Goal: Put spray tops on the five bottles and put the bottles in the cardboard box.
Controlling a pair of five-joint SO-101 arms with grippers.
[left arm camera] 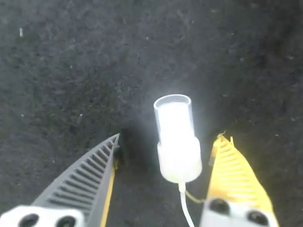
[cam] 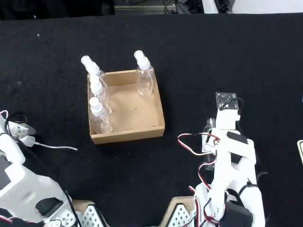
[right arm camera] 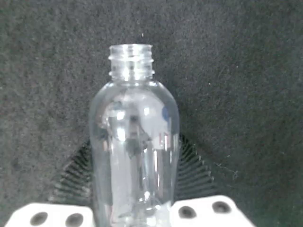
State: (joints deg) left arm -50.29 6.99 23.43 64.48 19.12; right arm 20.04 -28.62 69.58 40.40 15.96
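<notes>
1. The fifth bottle is being capped. The right gripper [right arm camera: 135, 168] clasps the clear plastic open-necked bottle [right arm camera: 134, 142] by its body, near the brown cardboard box [cam: 127, 135].
2. The left gripper [left arm camera: 168, 138] has its fingers spread either side of the white spray top [left arm camera: 177, 142], which lies ungripped on the black cloth table [cam: 213, 56]. Next, it should pinch the top and thread its thin tube into the neck.
3. Four topped bottles [cam: 99, 116] stand in the box, which sits roughly between the two arms and could hinder the meeting.

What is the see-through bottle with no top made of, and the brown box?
The clear topless bottle looks like thin glossy plastic, though it might be glass: you see through it and light glints on it. The brown open box looks like matte cardboard, with dull tan walls.
</notes>
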